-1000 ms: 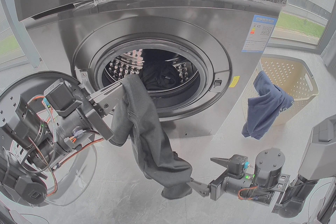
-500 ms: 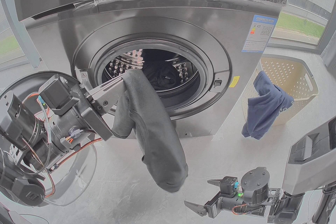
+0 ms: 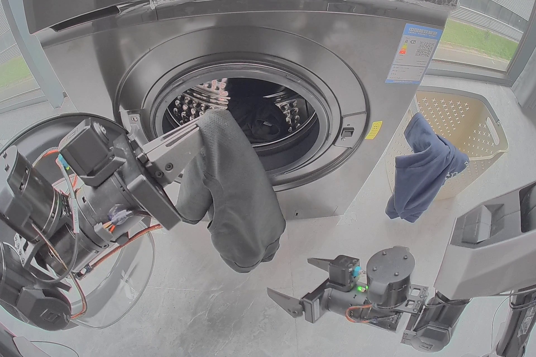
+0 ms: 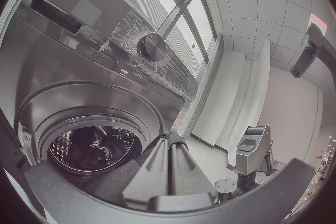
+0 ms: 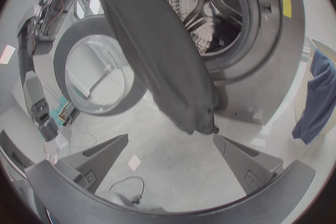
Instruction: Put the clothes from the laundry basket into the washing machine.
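So, big stuff first: the washing machine (image 3: 84, 62) stands in front of me with its round door (image 5: 94, 74) swung open on my left, and something dark already lies in the drum (image 3: 212, 96). The laundry basket (image 3: 491, 124) leans against the machine's right side with a blue garment (image 3: 427, 168) draped over its rim.

The grey garment (image 3: 240, 196) is what I'm dealing with. My left gripper (image 3: 195, 132) is clamped on its top edge right at the lip of the opening, and the rest hangs down in front of the machine, bunched at the bottom, clear of the floor. None of it is inside yet.

My right gripper (image 3: 296, 280) is spread wide and empty, low down near the floor, just below and to the right of that dangling end, not touching it.

Handling-wise, I reckon it's light, limp knit fabric: zero stiffness, so it'll sag wherever it isn't held and probably snag or slide back off the door lip. Best bet looks like pinching the bunched lower end, where the folds give plenty to bite on, and lifting that into the drum.
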Robot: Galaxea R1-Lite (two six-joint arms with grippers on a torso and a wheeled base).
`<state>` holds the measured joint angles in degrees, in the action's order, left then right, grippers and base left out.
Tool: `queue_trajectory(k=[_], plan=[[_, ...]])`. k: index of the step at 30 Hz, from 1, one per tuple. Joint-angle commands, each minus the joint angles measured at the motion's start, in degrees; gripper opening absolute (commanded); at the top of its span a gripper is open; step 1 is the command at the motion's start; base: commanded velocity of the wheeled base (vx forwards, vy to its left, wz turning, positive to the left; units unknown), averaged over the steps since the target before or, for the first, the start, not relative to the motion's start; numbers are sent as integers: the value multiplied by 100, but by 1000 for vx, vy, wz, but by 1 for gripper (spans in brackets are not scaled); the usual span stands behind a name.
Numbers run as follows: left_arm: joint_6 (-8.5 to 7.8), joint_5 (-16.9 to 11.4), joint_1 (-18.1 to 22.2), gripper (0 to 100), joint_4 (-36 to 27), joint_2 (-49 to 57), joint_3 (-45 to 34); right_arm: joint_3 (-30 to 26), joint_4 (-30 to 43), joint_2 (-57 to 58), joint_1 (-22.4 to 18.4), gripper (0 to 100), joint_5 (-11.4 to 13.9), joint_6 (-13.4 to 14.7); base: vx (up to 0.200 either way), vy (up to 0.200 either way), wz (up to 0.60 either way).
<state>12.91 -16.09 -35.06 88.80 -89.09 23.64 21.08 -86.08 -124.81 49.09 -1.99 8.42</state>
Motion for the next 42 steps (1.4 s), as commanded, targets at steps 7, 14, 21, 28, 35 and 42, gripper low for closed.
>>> queue_trajectory(k=[7,14,21,28,35,42], plan=[[10,-26,-124,0,-3,164,9,1742,74,-553,-348,100,84,-236,0,0,0],[10,-52,-124,0,6,208,27,2357,82,-967,-418,100,234,-271,0,0,0],[10,-61,-124,0,-3,252,27,2884,82,-1362,-559,100,234,-341,0,0,0],[36,-70,-124,0,-3,252,27,3183,65,-1406,-611,100,207,-306,0,0,0],[45,18,-36,0,-11,146,1,2884,-6,-1125,-708,0,190,-280,0,0,0],[10,27,245,0,-29,-74,-79,2234,-23,-219,-928,0,172,-262,0,0,0]])
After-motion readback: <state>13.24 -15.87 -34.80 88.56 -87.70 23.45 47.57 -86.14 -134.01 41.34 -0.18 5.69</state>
